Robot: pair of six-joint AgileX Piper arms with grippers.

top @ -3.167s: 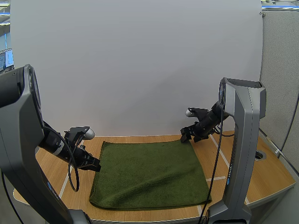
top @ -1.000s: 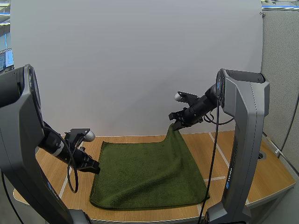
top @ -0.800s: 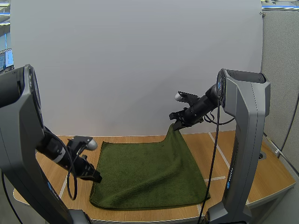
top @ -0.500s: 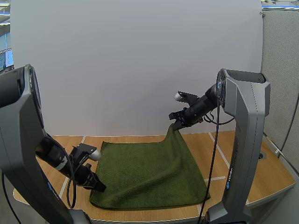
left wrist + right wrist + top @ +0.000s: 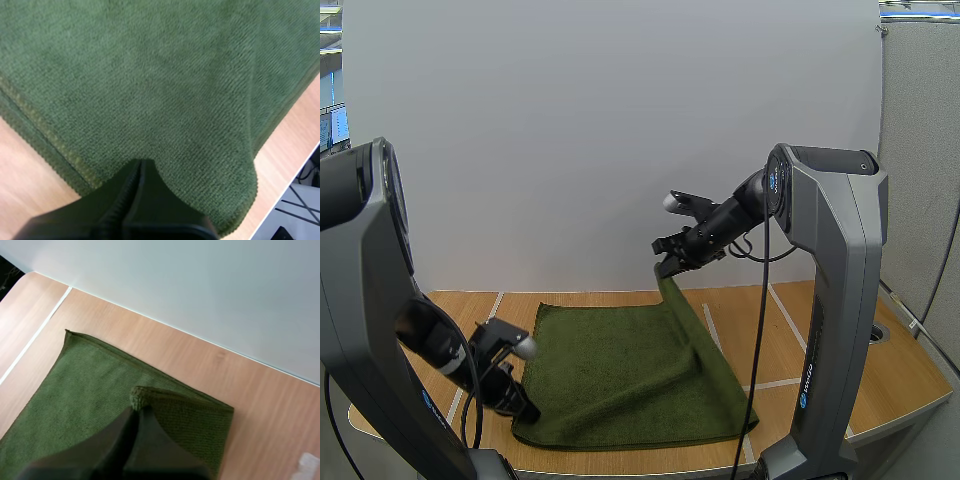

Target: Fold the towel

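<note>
The right gripper (image 5: 669,266), at centre frame in the high view, pinches the far right corner of the green towel (image 5: 620,370) and holds it raised above the wooden table (image 5: 890,375). The cloth slopes down from the grip to the rest, which lies flat across the lower middle. At lower left, the left gripper (image 5: 527,411), fingers closed together as one wedge, sits at the towel's near left corner.

There is one green towel (image 5: 620,370), apparently a single cloth, and one wooden table (image 5: 840,360). Two arms stand at it, each with one gripper: the left gripper (image 5: 525,410) and the right gripper (image 5: 665,268).
</note>
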